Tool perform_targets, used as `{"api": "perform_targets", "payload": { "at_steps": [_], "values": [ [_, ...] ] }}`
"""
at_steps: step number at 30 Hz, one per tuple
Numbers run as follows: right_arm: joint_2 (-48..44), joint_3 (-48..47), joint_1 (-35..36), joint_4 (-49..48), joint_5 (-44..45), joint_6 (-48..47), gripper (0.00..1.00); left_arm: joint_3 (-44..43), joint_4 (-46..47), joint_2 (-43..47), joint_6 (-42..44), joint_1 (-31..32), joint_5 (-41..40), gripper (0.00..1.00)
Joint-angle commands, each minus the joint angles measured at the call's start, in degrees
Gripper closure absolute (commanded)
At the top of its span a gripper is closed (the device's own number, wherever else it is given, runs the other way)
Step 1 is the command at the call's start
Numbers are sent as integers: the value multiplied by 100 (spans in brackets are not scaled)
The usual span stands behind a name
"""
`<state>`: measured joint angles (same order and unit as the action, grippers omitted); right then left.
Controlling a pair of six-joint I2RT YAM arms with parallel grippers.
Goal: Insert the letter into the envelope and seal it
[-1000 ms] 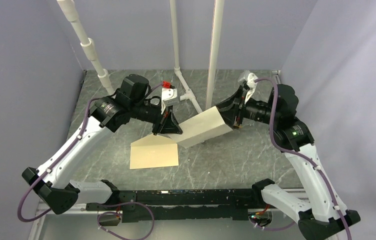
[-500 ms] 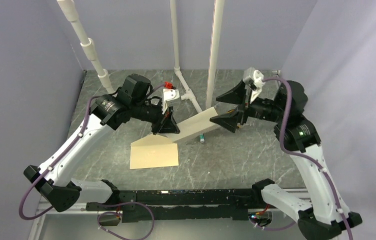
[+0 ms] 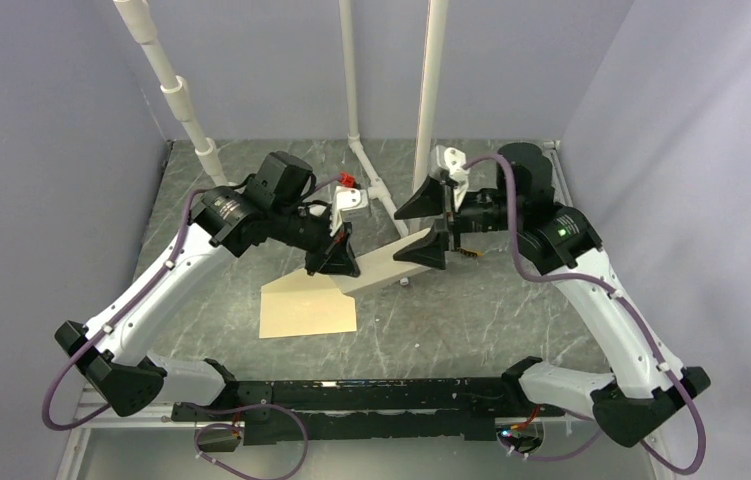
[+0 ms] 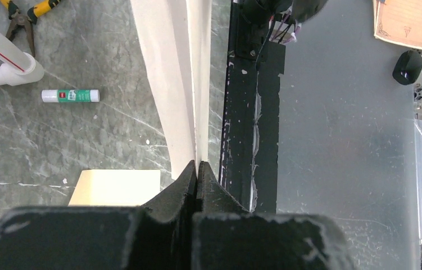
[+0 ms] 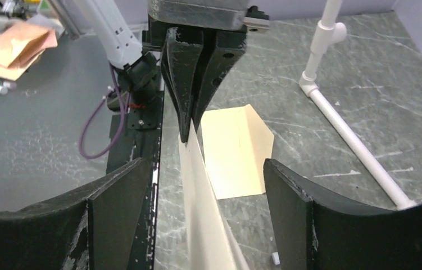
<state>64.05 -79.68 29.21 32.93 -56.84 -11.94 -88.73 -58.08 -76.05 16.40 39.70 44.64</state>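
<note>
The letter (image 3: pixel 381 270) shows as a pale cream folded sheet, seen edge-on, with no grid lines visible. My left gripper (image 3: pixel 336 262) is shut on its left end, which the left wrist view (image 4: pixel 197 166) shows pinched between the closed jaws. The sheet (image 4: pixel 177 84) slopes up to the right. My right gripper (image 3: pixel 401 238) is open, its jaws wide apart on either side of the sheet's free end (image 5: pixel 203 208) without touching it. The tan envelope (image 3: pixel 308 305) lies flat on the table below my left gripper, and shows in the right wrist view (image 5: pixel 236 149) too.
A glue stick (image 4: pixel 71 95) lies on the table under the sheet. Yellow-handled pliers (image 4: pixel 28 14) lie near white PVC pipes (image 3: pixel 376 190). The black front rail (image 3: pixel 351 395) runs along the near edge. Other papers (image 5: pixel 14 48) lie off the table.
My right gripper has let go of the sheet, opened wide and moved left along it. The sheet's right end has sunk. My left gripper still holds its end.
</note>
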Motion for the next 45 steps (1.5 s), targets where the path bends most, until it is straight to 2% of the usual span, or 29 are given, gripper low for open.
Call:
{"api": "perform_targets", "payload": {
  "at_steps": [1,7,11,13,19,21,24,25,29,32,36,38,44,45],
  "values": [
    [304,-448,394,835,307,-938,26,-221,-124,12,237,78,18,98],
    [589,-712,606,1527,469,-1341,48,-261,-389,32,454,112,-19,98],
    [653,-859,629,1939,516,-1566,72,-218,-476,102,529,125,-179,98],
    [637,-865,630,1996,653,-1537,81,-224,-526,127,567,125,-210,98],
    [532,-913,627,2142,861,-1380,85,-190,-625,226,663,134,-250,97],
    [522,-934,630,2187,962,-1322,100,-187,-666,246,688,133,-242,98],
    [472,-919,630,2157,938,-1310,100,-212,-629,236,645,135,-175,98],
    [464,-904,630,2122,905,-1298,100,-226,-599,221,606,140,-149,93],
    [487,-871,630,2087,783,-1302,100,-226,-285,167,376,142,27,59],
    [502,-832,630,2063,775,-1292,100,-155,156,90,132,150,240,51],
    [513,-803,631,1988,747,-1255,100,-115,453,-91,-169,191,9,55],
    [508,-804,638,1973,766,-1240,100,-183,395,-228,-218,220,-150,62],
    [367,-706,637,1852,777,-1222,100,-297,195,-382,-173,291,-346,97],
    [356,-685,637,1828,806,-1185,100,-276,231,-353,-177,292,-332,97]
  ]
}}
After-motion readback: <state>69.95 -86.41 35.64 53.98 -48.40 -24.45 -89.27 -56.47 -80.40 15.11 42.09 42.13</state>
